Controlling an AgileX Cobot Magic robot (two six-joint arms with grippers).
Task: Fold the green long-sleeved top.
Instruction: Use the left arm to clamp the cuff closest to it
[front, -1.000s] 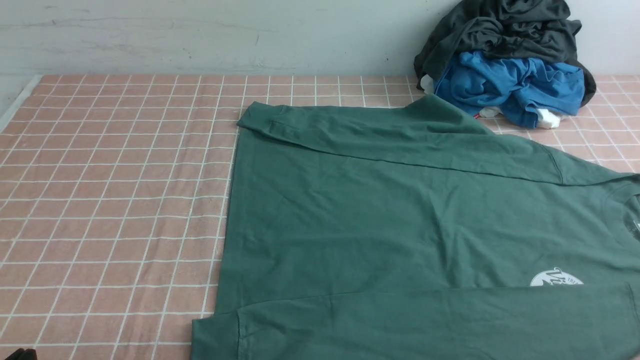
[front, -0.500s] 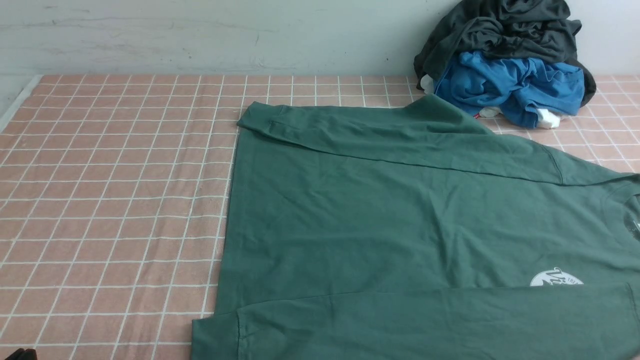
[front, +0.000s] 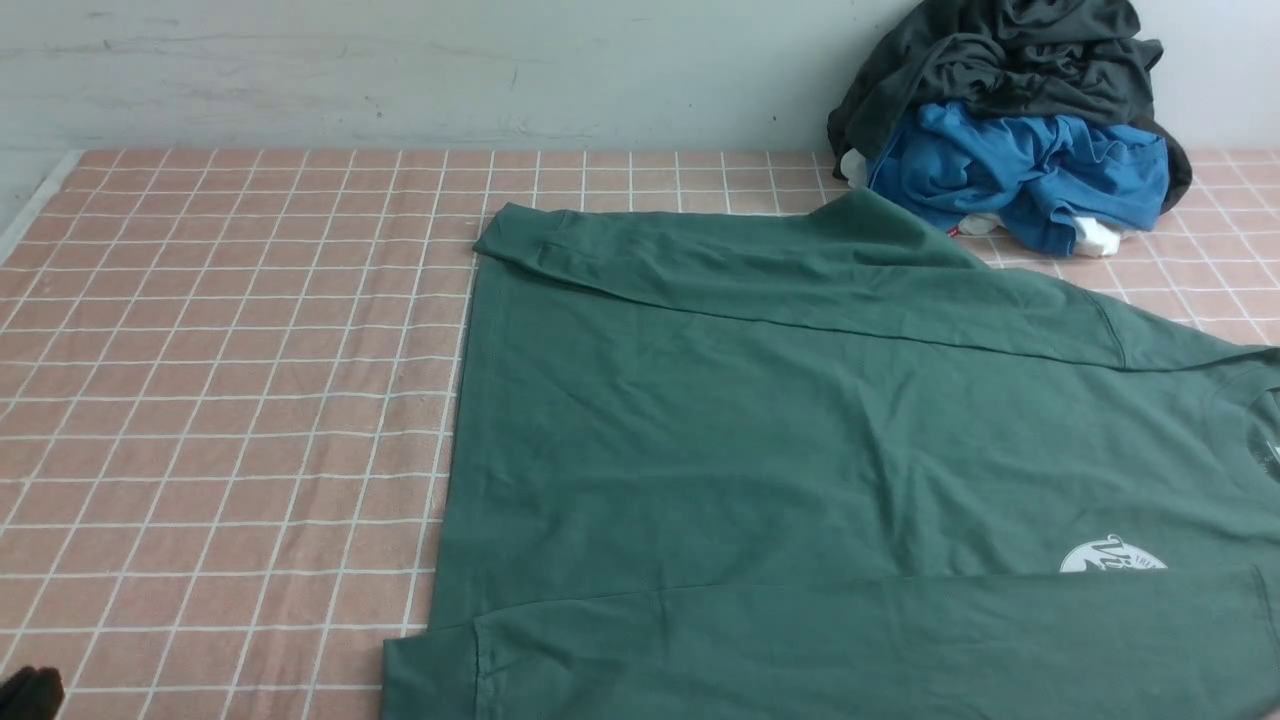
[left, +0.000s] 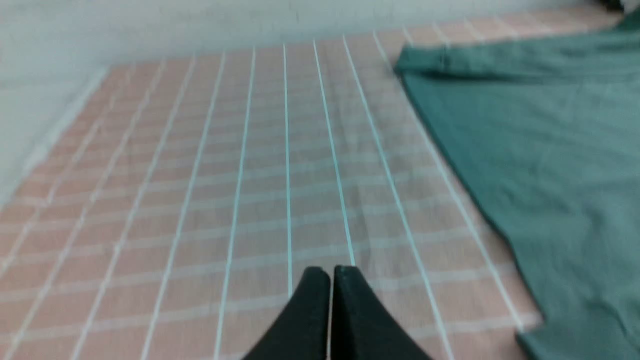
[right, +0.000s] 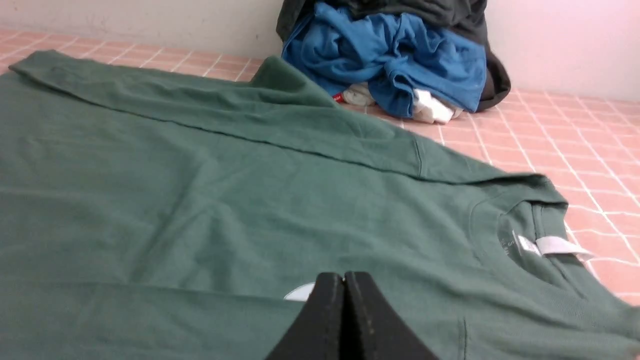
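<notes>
The green long-sleeved top (front: 800, 440) lies flat on the pink checked cloth, both sleeves folded in over its body, its white round logo (front: 1112, 556) near the front right. My left gripper (left: 331, 271) is shut and empty, low over bare cloth to the left of the top's hem (left: 525, 165). Only a dark tip of the left gripper (front: 30, 692) shows at the front view's bottom left corner. My right gripper (right: 344, 276) is shut and empty, hovering by the top's near edge. The right arm is out of the front view.
A pile with a dark charcoal garment (front: 1000, 55) over a bright blue garment (front: 1020, 175) sits at the back right against the wall, touching the top's far sleeve. The checked cloth (front: 230, 400) spreads to the left, its edge near the wall corner.
The dark tip of the left gripper has risen slightly into the bottom left corner. The top and the pile have not moved.
</notes>
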